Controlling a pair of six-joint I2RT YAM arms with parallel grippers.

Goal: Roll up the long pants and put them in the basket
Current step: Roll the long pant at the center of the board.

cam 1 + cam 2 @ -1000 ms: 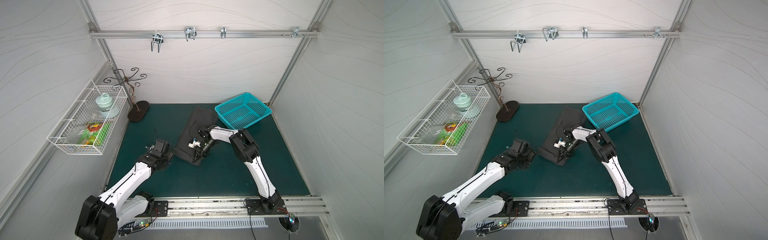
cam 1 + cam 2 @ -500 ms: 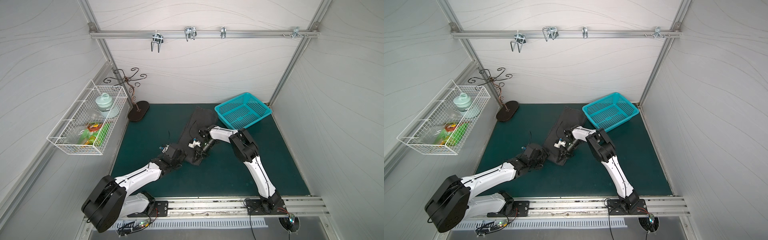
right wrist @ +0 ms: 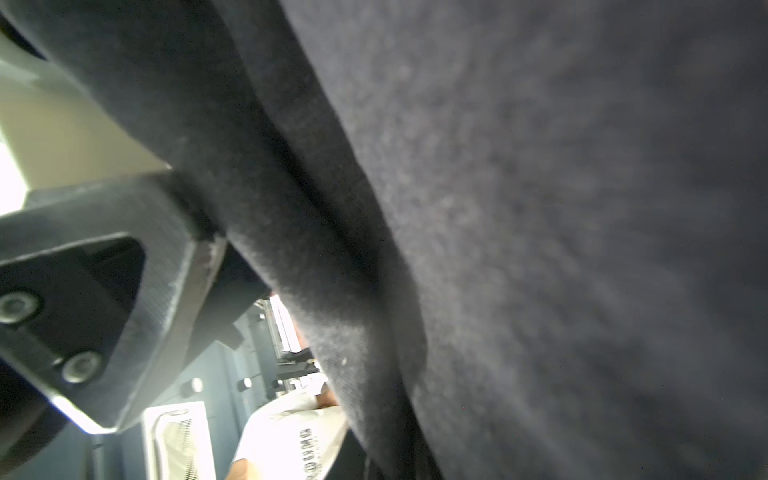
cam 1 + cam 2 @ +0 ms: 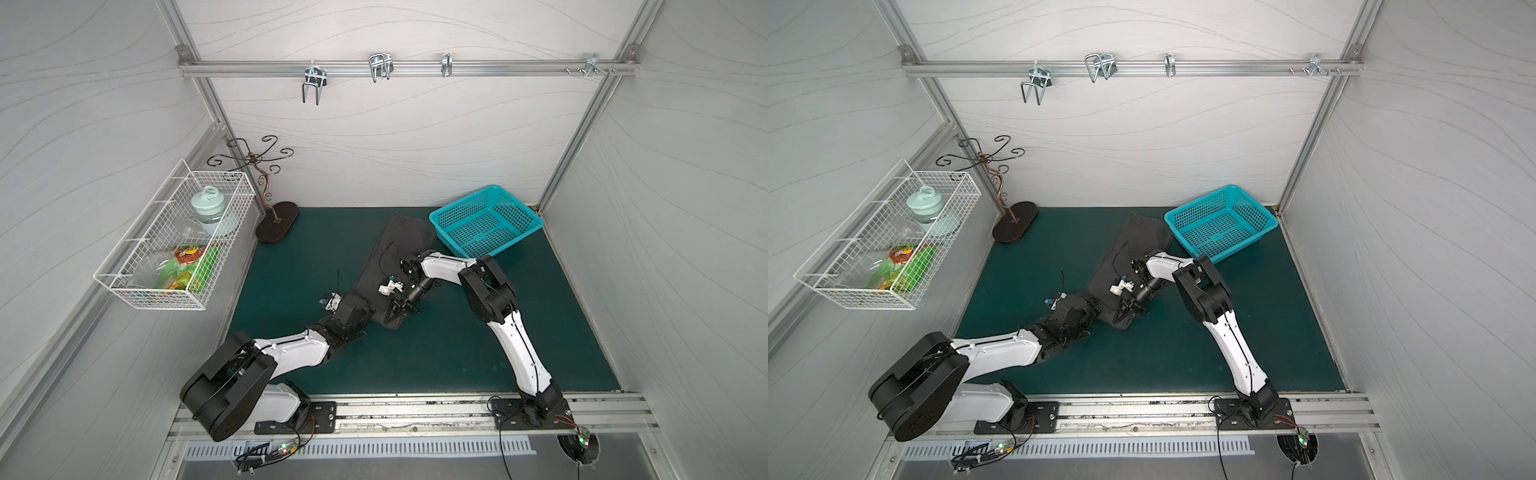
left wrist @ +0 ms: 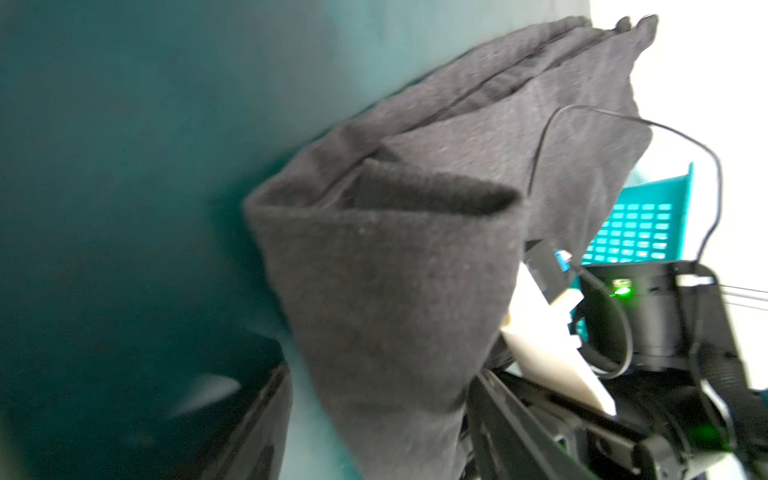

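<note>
Evidently first turn: long pants (image 4: pixel 401 245) lie folded lengthwise on the table (image 4: pixel 457 357), near end clenched in the right hand (image 4: pixel 395 315). Beside it the left hand (image 4: pixel 368 315) gapes, holding nothing; next it should grip that end, then both roll evenly.

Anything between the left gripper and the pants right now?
Nothing visible. The left gripper sits open right at the near end of the long pants, with cloth already beside its fingers. The right gripper, just alongside, is shut on that same end.
</note>
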